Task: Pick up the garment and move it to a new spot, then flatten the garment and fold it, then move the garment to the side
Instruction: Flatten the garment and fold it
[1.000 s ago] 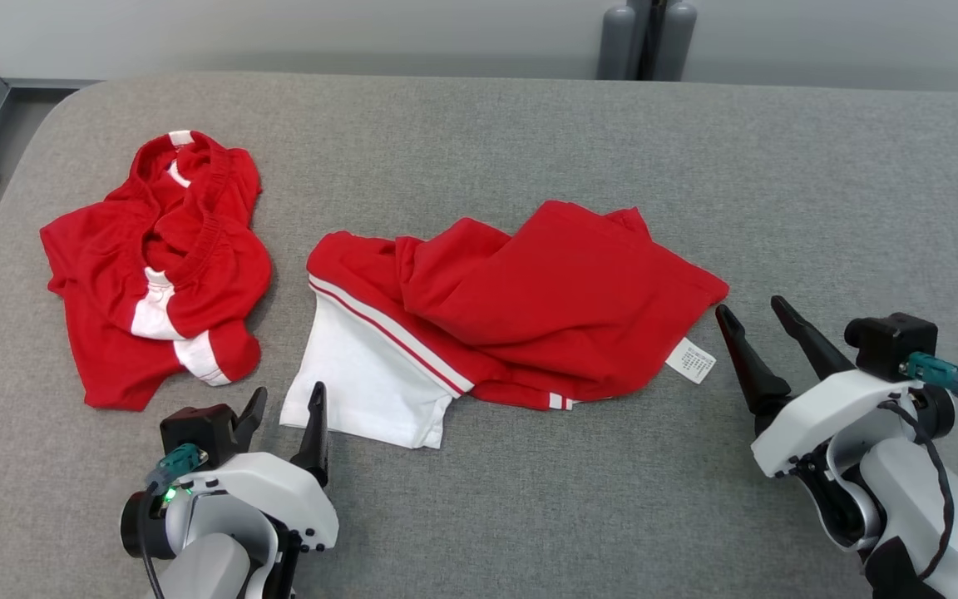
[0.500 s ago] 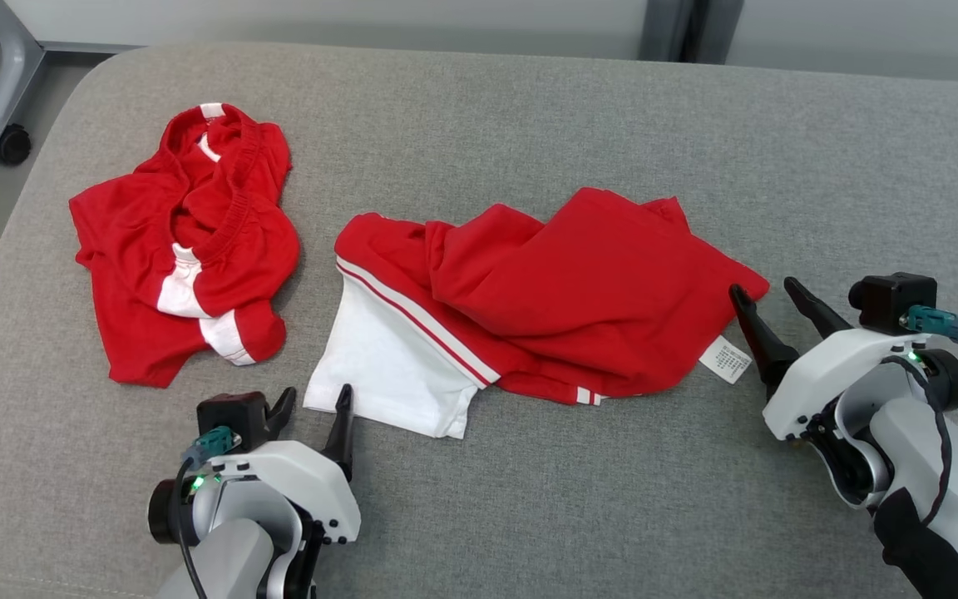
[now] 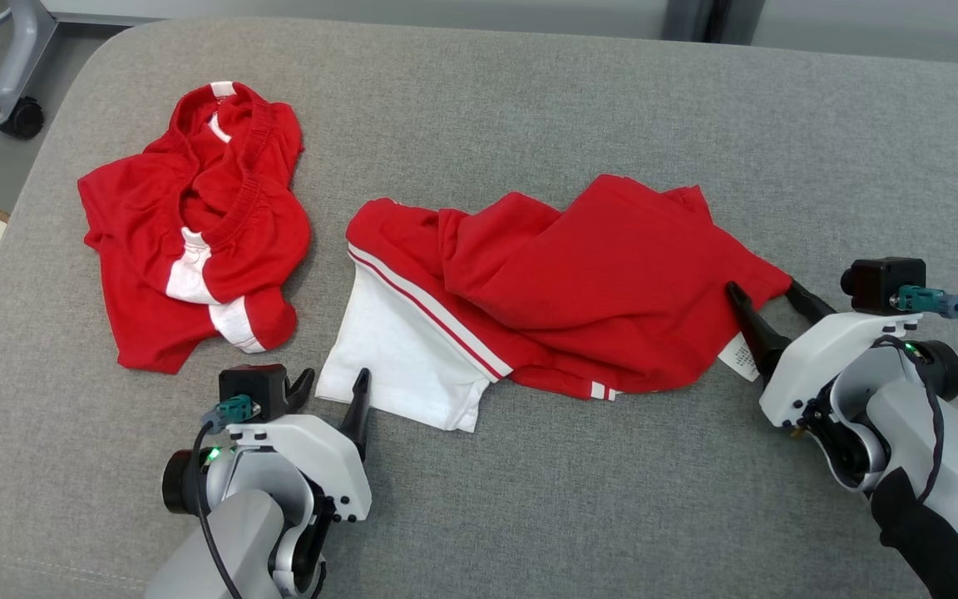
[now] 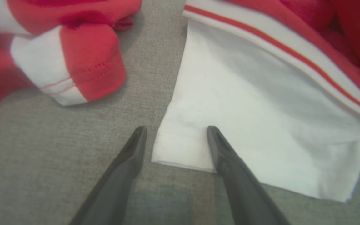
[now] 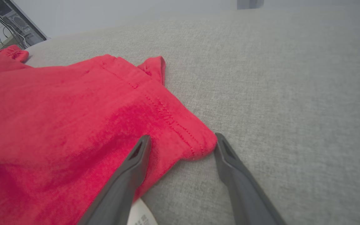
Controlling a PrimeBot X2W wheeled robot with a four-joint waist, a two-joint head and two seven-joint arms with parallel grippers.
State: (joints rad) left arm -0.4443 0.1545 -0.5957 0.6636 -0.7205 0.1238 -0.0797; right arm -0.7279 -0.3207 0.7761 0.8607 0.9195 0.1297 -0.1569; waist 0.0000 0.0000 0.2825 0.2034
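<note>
We see both jaws spread wide: the left end effector (image 3: pixel 333 376) straddles a white corner of the garment (image 3: pixel 579 283), the right end effector (image 3: pixel 762 287) its red corner.

I see the shirt (image 3: pixel 579 283) on the cushion (image 3: pixel 529 100).
Left gripper (image 3: pixel 333 378) gapes at its white corner, right gripper (image 3: pixel 763 288) straddles the red.

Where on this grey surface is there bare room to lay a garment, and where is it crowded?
Free: the far strip of the grey surface beyond both garments, widest at far right, and the near strip between the left gripper and right gripper. Crowded: the left side, where a narrow gap parts the crumpled red garment from the red-and-white garment.
</note>
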